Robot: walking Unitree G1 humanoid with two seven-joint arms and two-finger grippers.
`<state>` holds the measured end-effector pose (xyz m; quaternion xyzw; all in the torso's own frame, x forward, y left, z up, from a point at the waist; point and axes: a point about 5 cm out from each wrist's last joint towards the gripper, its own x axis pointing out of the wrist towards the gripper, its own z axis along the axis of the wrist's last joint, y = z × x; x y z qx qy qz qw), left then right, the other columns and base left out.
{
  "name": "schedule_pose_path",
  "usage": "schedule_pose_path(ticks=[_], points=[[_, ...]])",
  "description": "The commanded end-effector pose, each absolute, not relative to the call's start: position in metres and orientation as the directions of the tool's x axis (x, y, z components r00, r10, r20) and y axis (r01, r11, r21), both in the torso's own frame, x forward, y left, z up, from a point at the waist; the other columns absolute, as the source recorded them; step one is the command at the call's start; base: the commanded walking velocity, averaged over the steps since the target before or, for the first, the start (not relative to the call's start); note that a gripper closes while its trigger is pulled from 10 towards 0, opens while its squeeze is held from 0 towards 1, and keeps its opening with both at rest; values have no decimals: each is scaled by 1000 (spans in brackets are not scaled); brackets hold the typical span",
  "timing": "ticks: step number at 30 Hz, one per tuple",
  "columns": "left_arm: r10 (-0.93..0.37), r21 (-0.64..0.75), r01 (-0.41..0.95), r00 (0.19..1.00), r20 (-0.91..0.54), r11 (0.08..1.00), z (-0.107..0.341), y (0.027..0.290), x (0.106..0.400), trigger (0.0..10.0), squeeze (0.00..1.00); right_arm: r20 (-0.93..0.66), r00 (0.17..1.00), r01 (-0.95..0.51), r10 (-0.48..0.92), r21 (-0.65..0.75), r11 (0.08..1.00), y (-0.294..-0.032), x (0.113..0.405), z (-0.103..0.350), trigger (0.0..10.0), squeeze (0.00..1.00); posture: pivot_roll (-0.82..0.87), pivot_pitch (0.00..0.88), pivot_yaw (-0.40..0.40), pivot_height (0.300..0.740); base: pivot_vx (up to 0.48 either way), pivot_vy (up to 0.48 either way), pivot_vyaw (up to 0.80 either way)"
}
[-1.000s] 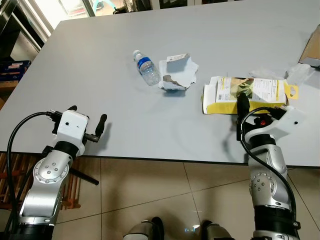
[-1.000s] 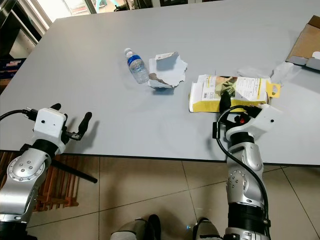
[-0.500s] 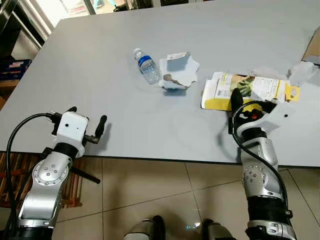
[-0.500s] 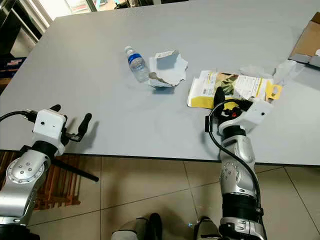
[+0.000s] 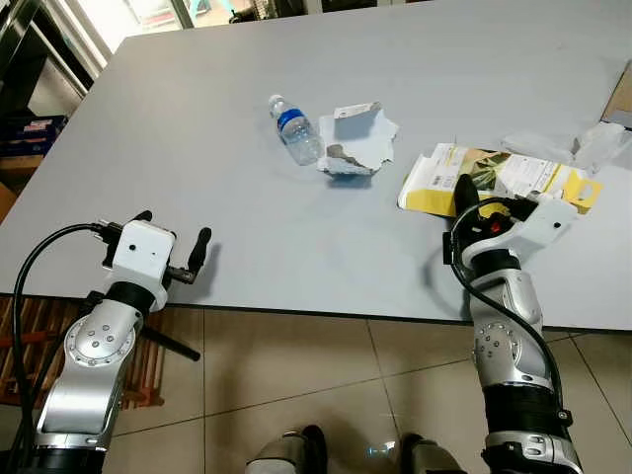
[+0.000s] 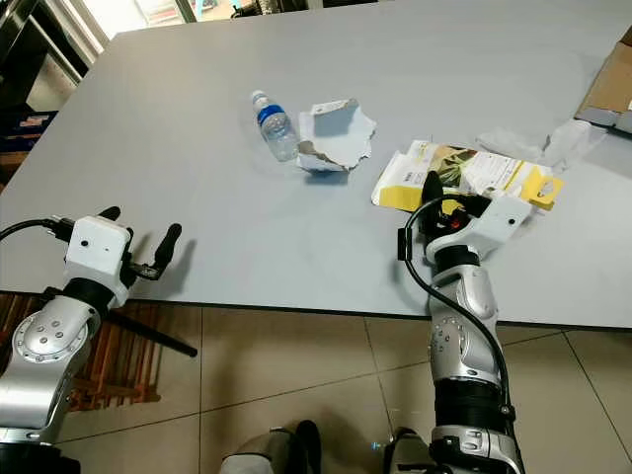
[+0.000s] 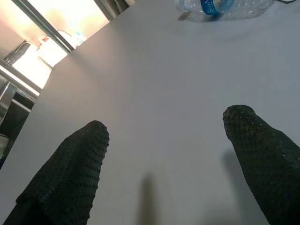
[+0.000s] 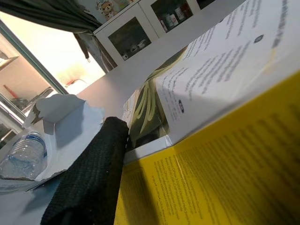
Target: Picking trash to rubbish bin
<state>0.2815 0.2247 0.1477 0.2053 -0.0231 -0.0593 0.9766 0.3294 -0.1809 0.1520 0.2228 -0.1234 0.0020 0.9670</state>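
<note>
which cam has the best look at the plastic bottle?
The left eye view: the plastic bottle lies on its side, whole and unblocked, beside the torn white paper. The right eye view shows much the same. The left wrist view catches only part of it, and the right wrist view a blurred part at the picture's edge.

Your head cameras look steeply down from above the bench edge, both sharing most of the top. The left wrist camera skims low across it toward the bottle; the right sits close against the yellow box.
</note>
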Motion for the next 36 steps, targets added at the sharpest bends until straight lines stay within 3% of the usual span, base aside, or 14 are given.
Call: schedule_pose_path(ticks=[1,11,36], points=[[-112,419,96,994,14,903,148,229,280,10000,0,151,988,-30,-42,449,893,-177,327,132,0,0,150,227,213,740,0,0,0],[-110,413,91,994,21,906,148,227,282,10000,0,176,984,-42,-39,433,900,-177,331,139,0,0,146,217,206,740,0,0,0],[-106,347,83,993,50,934,139,204,294,10000,0,365,931,-106,-15,309,945,-178,331,206,0,0,55,175,150,740,0,0,0]])
